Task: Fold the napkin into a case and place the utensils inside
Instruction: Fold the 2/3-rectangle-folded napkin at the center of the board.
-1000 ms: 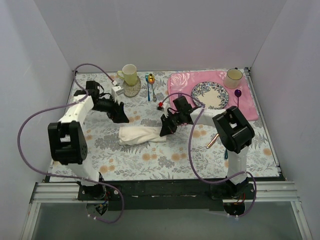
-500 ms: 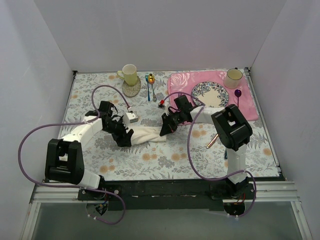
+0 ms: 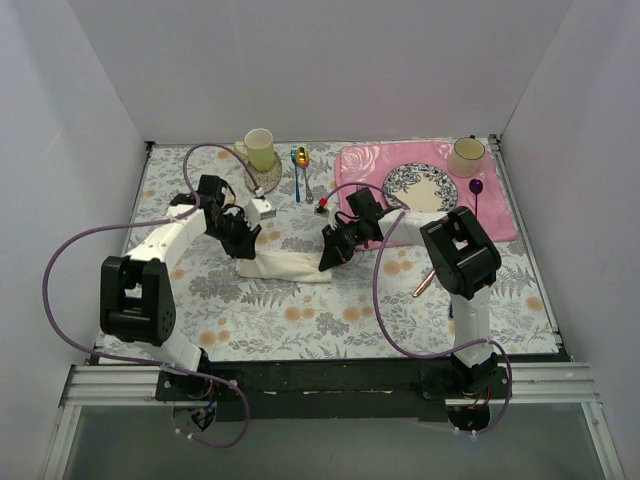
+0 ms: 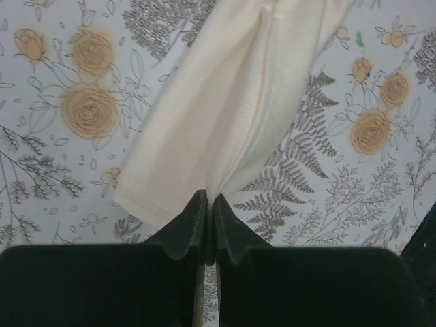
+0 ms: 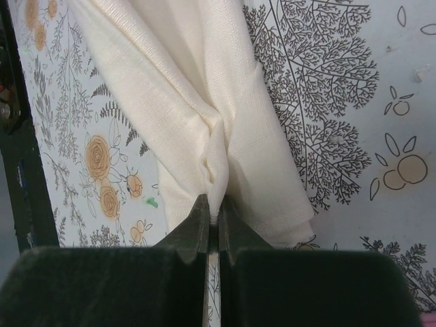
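The napkin lies mid-table, left end in the left gripper, right end in the right gripper. The knife lies to its right, the placemat behind that.

Both arms reach inward, the left end effector and right end effector each pinched closed.

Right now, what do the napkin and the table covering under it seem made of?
The napkin looks like woven cloth, matte cream: a fine weave and soft creases show at the right wrist. The table covering looks like a smooth printed sheet with a floral pattern; vinyl, paper or fabric, I cannot tell.
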`<action>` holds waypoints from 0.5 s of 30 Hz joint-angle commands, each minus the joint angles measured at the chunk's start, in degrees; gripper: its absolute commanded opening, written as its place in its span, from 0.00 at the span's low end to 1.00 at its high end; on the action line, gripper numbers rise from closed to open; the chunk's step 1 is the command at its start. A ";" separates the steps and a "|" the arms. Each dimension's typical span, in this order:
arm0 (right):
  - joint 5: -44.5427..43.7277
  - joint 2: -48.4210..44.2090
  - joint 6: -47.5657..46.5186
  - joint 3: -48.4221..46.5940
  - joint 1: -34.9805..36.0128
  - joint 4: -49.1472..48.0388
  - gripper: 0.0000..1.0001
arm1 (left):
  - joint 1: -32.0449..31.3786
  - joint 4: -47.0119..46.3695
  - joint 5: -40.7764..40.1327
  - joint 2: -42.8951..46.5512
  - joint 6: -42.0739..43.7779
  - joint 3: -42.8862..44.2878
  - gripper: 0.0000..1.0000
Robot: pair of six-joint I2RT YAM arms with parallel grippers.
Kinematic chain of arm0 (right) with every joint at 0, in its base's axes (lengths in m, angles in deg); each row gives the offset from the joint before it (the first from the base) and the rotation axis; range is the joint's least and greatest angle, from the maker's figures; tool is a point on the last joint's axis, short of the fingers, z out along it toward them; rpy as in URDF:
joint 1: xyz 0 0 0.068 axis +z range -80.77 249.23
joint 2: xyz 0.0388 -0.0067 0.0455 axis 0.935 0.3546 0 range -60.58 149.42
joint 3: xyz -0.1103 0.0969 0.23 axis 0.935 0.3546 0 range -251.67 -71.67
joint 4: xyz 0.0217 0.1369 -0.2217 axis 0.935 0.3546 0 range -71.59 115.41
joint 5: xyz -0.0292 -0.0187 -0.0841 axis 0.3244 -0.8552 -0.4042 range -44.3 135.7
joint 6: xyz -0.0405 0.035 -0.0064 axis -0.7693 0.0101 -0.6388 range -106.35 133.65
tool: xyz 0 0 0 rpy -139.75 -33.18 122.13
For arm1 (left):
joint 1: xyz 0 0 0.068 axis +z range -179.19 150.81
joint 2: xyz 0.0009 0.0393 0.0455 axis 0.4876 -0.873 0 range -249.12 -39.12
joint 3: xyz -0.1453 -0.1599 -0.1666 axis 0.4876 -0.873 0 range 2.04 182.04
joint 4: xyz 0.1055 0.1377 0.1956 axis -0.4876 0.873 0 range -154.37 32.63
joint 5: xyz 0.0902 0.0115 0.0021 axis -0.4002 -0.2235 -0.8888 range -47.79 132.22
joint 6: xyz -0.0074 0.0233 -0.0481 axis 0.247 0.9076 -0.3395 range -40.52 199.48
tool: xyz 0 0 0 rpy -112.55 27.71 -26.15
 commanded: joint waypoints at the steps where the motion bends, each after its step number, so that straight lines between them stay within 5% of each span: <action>1: -4.51 2.41 -3.08 -1.42 -0.34 2.64 0.01 | 1.61 4.53 0.86 -8.93 1.51 7.79 0.00; 15: -6.53 3.99 -5.44 -4.41 -0.43 6.16 0.01 | 5.04 8.39 2.18 -26.55 5.28 13.35 0.02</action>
